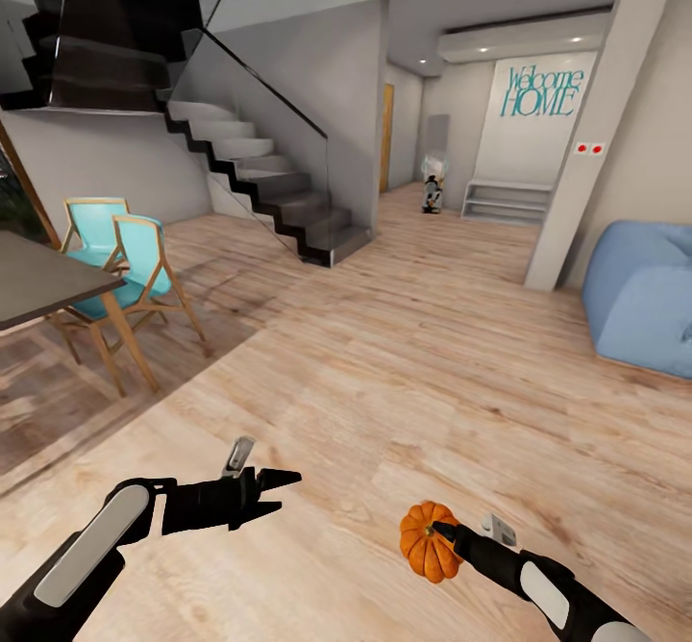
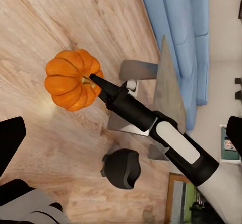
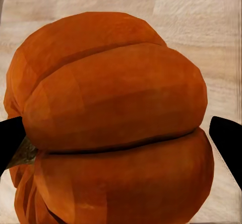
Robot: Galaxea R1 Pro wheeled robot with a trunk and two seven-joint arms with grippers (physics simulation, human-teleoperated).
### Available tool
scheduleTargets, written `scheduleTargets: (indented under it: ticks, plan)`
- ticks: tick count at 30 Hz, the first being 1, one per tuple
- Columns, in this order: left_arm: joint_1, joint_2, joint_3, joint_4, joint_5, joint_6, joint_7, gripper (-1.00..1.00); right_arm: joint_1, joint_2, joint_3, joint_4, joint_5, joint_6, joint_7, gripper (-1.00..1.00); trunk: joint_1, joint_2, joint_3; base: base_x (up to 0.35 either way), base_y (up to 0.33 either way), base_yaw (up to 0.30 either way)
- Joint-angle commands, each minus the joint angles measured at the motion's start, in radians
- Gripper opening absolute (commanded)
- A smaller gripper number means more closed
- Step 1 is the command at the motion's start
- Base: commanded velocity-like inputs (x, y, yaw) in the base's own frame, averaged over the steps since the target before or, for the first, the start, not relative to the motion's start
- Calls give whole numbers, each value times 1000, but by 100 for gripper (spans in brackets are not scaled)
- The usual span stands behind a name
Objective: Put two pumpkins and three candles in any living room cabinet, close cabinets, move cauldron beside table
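Wide wood floor (image 1: 384,373) ahead. Dark stairs (image 1: 259,181) far back, blue chairs (image 1: 125,258) tucked by a grey table (image 1: 38,282) off to the left, soft blue sofa (image 1: 644,296) to the right. Nothing blocking the middle. Orange bumpy pumpkin (image 1: 430,540) with round ribs, pinched tight in the right gripper (image 1: 444,532), up above the floor. Left gripper (image 1: 274,493) holding nothing, fingers a little apart.
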Motion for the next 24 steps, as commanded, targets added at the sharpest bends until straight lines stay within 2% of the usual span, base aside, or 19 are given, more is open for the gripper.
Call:
scheduleTargets:
  ticks: [1,12,24]
  plan:
    - [0,1,-1,0,2,1,0,100,-1,-1,4,-1,-8,4,-3,-100,0,0,-1,-104,99,-263]
    - [0,1,-1,1,1,1,0,100,-1,-1,3,-1,-8,4,-3,-100,0,0,-1,-162,199,-276]
    - [0,0,-1,0,-1,1,0,100,-1,-1,2,-1,-9,5,-2,-100,0,0,-1,-17,17,-278]
